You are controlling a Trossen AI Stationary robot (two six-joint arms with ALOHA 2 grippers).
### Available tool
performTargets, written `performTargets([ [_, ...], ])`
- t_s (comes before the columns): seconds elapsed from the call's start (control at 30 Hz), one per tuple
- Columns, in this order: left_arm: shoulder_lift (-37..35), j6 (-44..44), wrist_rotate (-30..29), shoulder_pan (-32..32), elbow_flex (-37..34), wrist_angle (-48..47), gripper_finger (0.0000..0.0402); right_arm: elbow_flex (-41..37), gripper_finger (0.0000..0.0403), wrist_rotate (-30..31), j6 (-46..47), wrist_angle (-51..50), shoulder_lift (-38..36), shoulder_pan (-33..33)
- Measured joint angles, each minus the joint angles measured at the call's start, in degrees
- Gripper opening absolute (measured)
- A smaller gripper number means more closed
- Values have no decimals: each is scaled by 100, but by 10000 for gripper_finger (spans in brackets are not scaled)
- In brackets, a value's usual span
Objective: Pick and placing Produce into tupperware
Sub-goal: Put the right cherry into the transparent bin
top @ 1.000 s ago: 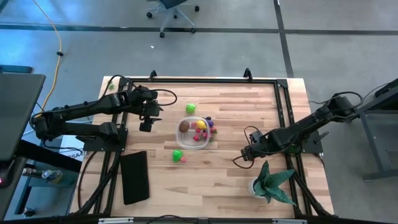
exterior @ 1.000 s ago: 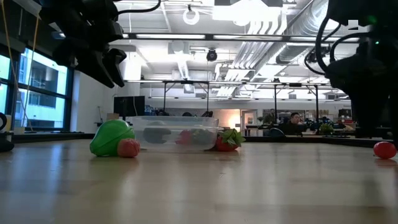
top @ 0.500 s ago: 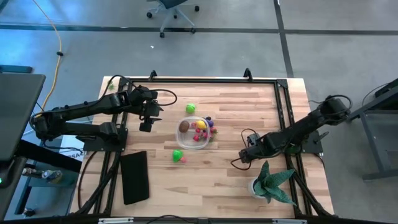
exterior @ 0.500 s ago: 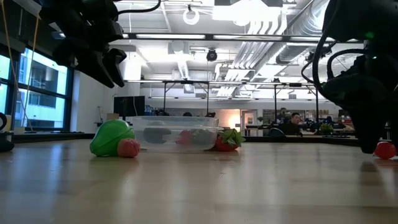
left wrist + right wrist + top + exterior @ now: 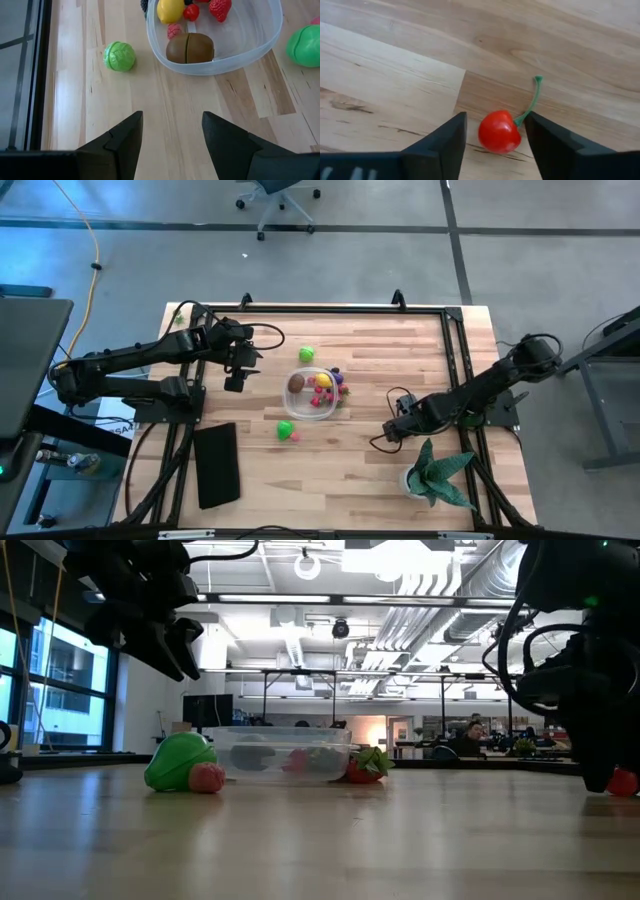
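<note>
Since a second ago the right gripper (image 5: 492, 132) has come down to the table, and its fingers now stand apart on either side of a red cherry (image 5: 499, 131) with a green stem, close but not clearly pinching it. A spiky potted plant (image 5: 438, 473) stands near that arm. The left gripper (image 5: 171, 131) hovers, fingers apart, beside the clear tub (image 5: 313, 394), which holds a brown kiwi (image 5: 190, 48), lemon (image 5: 170, 10) and strawberry (image 5: 219, 8). A green cabbage (image 5: 119, 56) lies just outside. A black slab (image 5: 216, 464) lies well apart.
</note>
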Motion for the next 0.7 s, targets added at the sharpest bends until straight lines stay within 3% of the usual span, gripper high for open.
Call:
performTargets([
  [0.47, 1, 0, 0, 0, 0, -2, 193, 16, 115, 40, 46, -43, 102, 137],
  [0.7, 1, 0, 0, 1, 0, 0, 193, 12, 106, 50, 46, -27, 97, 140],
])
